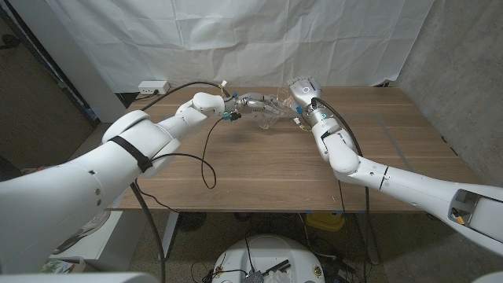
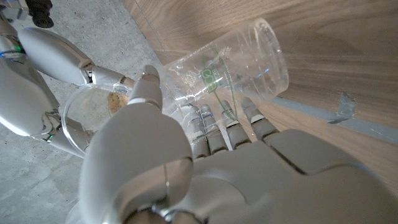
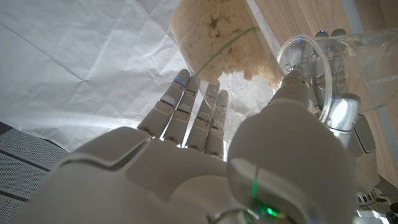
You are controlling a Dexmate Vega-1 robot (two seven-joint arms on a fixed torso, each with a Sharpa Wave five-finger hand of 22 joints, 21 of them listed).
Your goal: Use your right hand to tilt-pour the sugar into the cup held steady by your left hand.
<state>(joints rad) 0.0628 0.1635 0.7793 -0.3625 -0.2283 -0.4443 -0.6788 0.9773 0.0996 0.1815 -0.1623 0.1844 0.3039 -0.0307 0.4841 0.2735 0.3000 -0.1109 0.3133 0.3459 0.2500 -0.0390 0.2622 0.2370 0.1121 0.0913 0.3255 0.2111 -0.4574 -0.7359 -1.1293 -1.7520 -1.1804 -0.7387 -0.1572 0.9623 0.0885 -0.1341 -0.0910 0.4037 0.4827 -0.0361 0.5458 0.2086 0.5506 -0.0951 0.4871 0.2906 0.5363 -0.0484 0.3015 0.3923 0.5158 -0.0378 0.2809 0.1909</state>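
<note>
Two clear plastic cups, one printed with a green logo (image 2: 211, 78), one holding pale brown sugar (image 3: 217, 43), two white robot hands, left hand (image 2: 186, 168) and right hand (image 3: 205, 168), one wooden table (image 1: 259, 169), one white power strip (image 1: 153, 86), one white backdrop sheet (image 1: 236, 39)

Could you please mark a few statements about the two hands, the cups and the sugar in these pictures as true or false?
1. The left hand holds a clear plastic cup. True.
2. The right hand holds a container of sugar tilted toward the other cup. True.
3. The cup in the left hand bears a red print. False: the print is green.
4. The sugar is bright blue. False: it is pale brownish-white.
5. Both hands meet near the far edge of the wooden table. True, as the head view shows.
6. The right hand is open and holds nothing. False: its fingers wrap around the sugar container.
</note>
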